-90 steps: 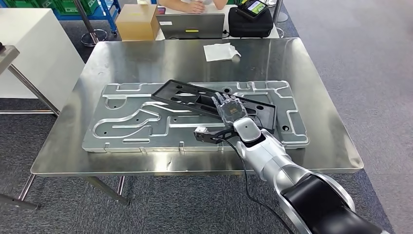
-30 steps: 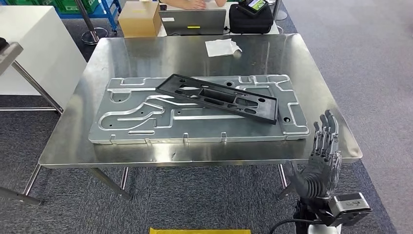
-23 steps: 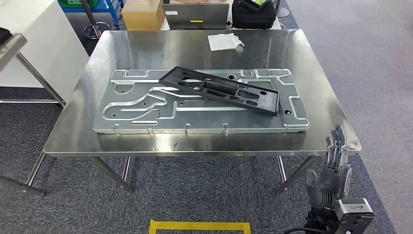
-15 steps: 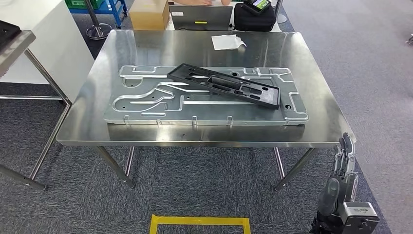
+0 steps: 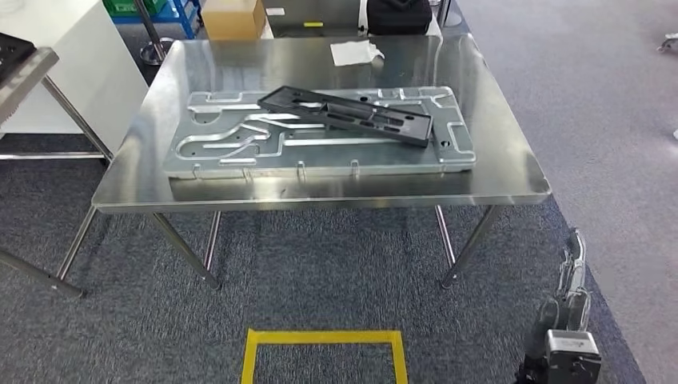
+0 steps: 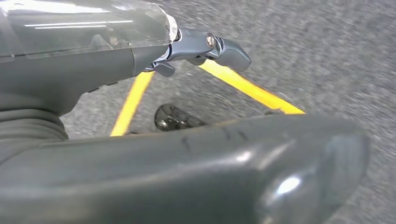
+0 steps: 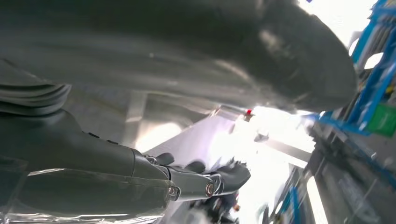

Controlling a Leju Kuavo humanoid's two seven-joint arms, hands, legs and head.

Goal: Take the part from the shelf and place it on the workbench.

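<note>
The black frame-shaped part (image 5: 345, 115) lies flat and slantwise on the large machined aluminium plate (image 5: 208, 152) on the steel workbench (image 5: 512, 172). Nothing touches it. My right hand (image 5: 566, 304) is held up beside the table's near right corner, over the carpet, with its fingers (image 5: 575, 260) straight and nothing in it. The right wrist view shows the same hand (image 7: 140, 60) with fingers (image 7: 205, 182) stretched out and bare. In the left wrist view my left hand (image 6: 116, 154) hangs over the floor, its fingers (image 6: 210, 46) extended and holding nothing.
A yellow tape rectangle (image 5: 324, 352) marks the carpet in front of the bench. A white cloth (image 5: 354, 52) lies at the bench's far edge, with a cardboard box (image 5: 232, 16) behind it. A white cabinet (image 5: 72, 72) and a shelf corner (image 5: 24, 68) stand at the left.
My right hand has left the black part and risen and drawn back to my side. The whole view has pulled back from the bench, so the camera has moved away; the part stays on the plate.
</note>
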